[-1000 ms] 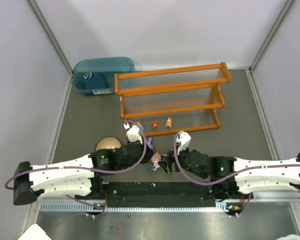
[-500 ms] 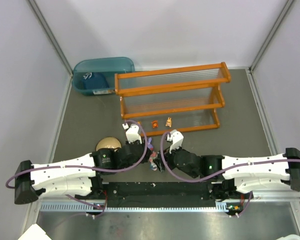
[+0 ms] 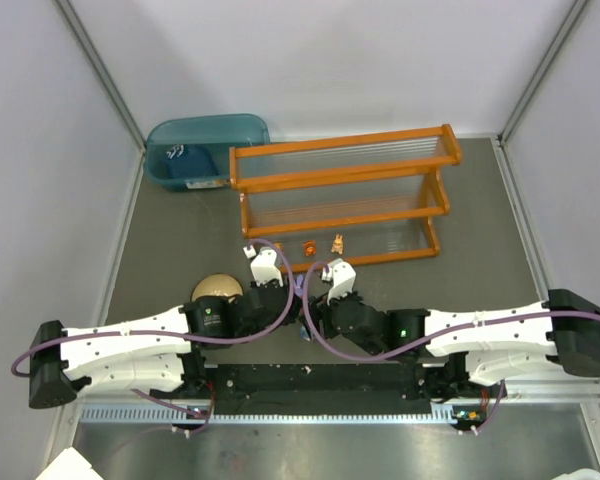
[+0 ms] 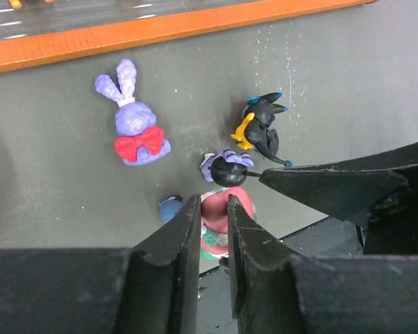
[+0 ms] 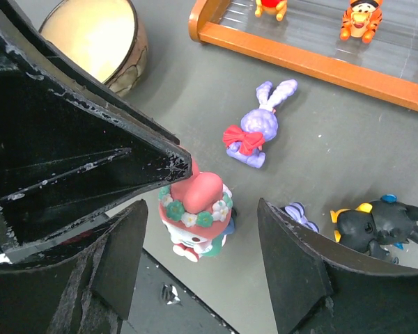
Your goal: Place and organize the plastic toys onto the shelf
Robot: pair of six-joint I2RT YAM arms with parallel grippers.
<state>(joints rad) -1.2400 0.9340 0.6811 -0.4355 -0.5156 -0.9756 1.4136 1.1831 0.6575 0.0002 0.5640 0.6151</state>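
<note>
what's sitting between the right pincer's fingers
The pink-red toy stands upright between the right pincer's open fingers, touching neither, as the right wrist view shows. The left pincer is closed on its head, seen in the left wrist view.

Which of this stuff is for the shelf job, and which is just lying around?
For the job: shelf, purple bunny, pink toy, black toy, orange toys already on the shelf.
Lying about: bowl, teal bin.
</note>
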